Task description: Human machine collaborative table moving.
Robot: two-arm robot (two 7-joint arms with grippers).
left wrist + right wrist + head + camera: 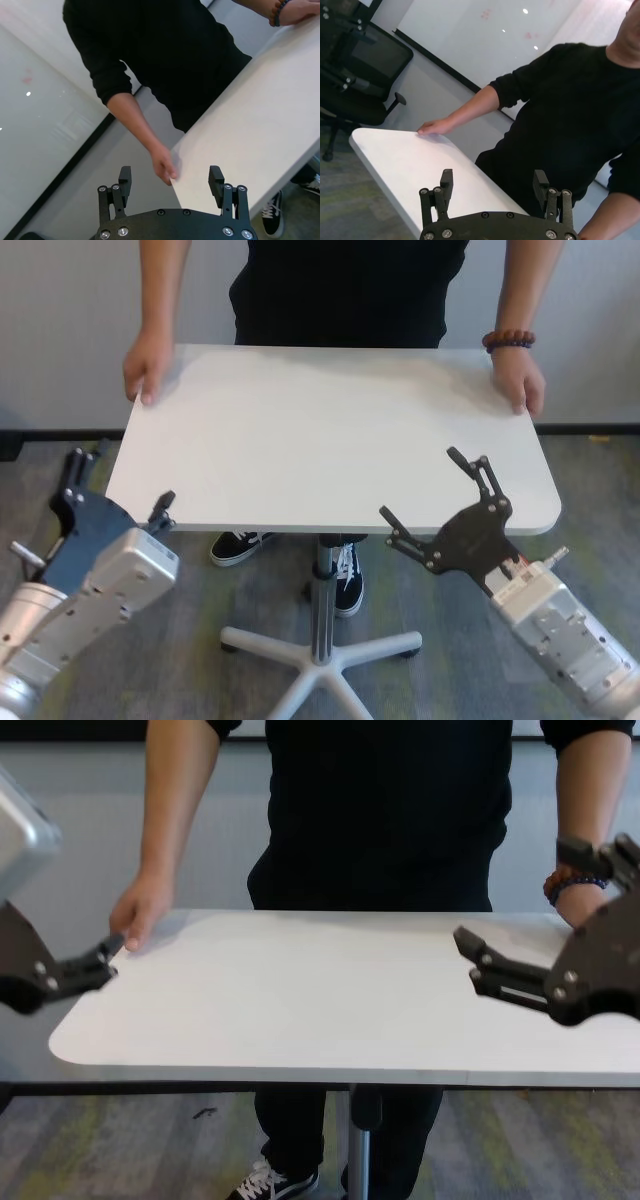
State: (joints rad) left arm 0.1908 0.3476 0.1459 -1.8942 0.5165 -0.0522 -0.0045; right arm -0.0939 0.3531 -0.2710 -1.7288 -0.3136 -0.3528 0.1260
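Note:
The white table [330, 430] stands before me on a grey pole [323, 585]. The human [345, 290], in a black T-shirt, stands at its far side with one hand [148, 370] on each far corner and a bead bracelet [508, 339] on one wrist. My left gripper [120, 486] is open at the near left corner. In the left wrist view, the table's edge [200, 175] lies between its fingers [125, 181]. My right gripper [420, 483] is open over the near right part of the tabletop, as the right wrist view [493, 174] also shows.
The pole ends in a grey star-shaped foot [320, 650] on the grey carpet. The human's black-and-white shoes [240, 545] are under the table. A black office chair [360, 75] stands off to one side near the white wall.

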